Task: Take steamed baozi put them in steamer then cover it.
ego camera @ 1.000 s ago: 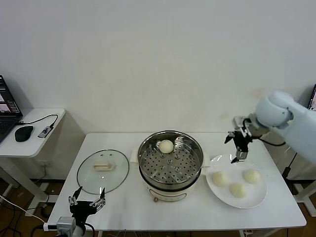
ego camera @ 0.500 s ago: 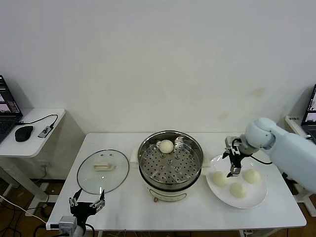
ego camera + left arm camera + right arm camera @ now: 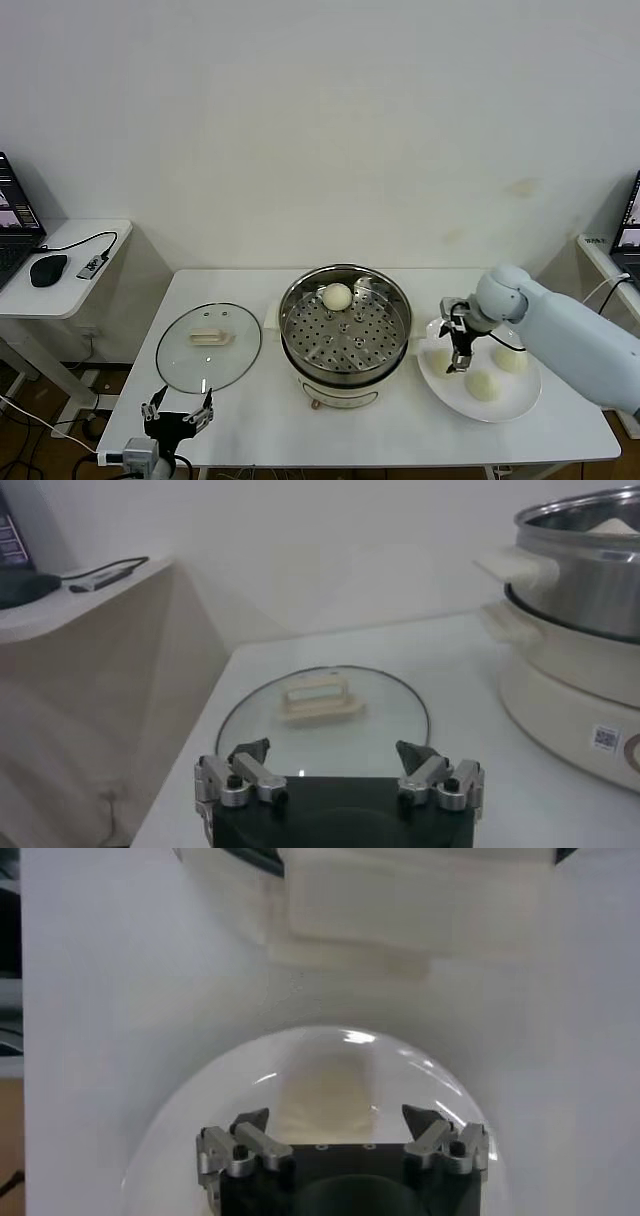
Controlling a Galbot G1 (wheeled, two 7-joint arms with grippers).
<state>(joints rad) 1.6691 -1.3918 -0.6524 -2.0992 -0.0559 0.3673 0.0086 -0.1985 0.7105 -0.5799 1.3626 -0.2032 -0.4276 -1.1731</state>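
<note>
Baozi (image 3: 338,296): one in steamer (image 3: 346,320) | plate (image 3: 505,402): three visible | my right gripper (image 3: 454,345): wide open, empty, over plate | left gripper (image 3: 179,411): open, parked beside cover (image 3: 208,345)

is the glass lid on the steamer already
No, in the head view the glass lid lies flat on the table beside the steamer, whose perforated tray is open with one baozi inside.

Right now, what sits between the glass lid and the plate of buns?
In the head view, the steamer stands between the cover and the white plate, with one baozi on its tray.
</note>
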